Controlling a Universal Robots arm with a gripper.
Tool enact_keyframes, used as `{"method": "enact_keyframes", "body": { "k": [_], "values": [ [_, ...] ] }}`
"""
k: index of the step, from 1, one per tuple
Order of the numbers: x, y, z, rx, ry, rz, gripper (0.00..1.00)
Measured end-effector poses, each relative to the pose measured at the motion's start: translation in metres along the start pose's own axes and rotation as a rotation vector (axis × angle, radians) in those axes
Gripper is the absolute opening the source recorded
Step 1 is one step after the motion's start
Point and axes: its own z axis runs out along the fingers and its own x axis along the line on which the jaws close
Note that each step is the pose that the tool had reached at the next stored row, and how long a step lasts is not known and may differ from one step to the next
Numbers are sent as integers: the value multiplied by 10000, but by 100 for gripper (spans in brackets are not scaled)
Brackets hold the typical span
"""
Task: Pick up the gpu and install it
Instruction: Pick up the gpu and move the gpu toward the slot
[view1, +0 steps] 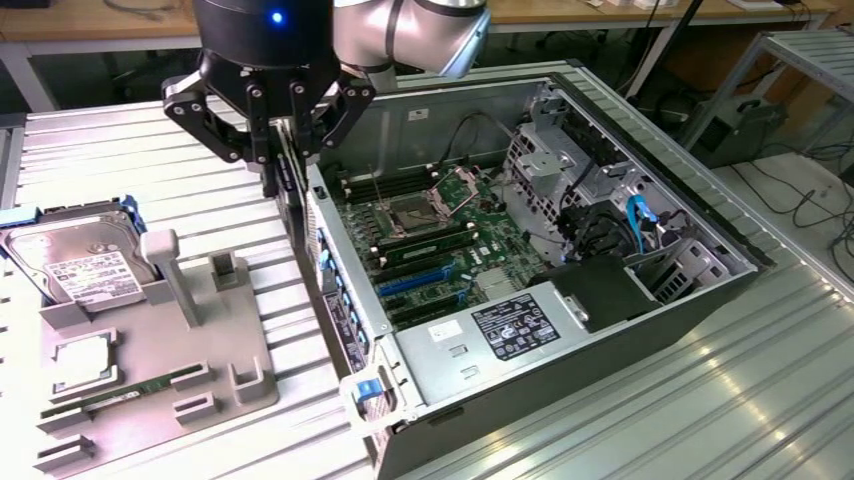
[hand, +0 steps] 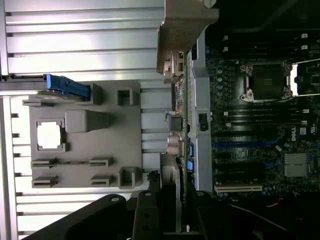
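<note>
Exterior view: the gripper (view1: 280, 158) hangs over the rear wall of the open computer case (view1: 721, 270), its fingers closed narrow on the gpu (view1: 282, 183). The card is held on edge, upright, just above the case wall and near the motherboard (view1: 427, 250). At the exterior view's left a grey tray (view1: 200, 385) carries a hard drive (view1: 80, 270) and a memory stick (view1: 127, 395). From the wrist view, the gpu (hand: 184, 120) runs edge-on between the tray (hand: 135, 125) and the motherboard (hand: 260, 135), its metal bracket (hand: 185, 30) at the far end.
</note>
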Motion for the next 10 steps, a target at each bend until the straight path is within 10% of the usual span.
{"method": "enact_keyframes", "body": {
  "k": [10],
  "values": [
    [-120,4,1,0,-1,0,28]
  ]
}}
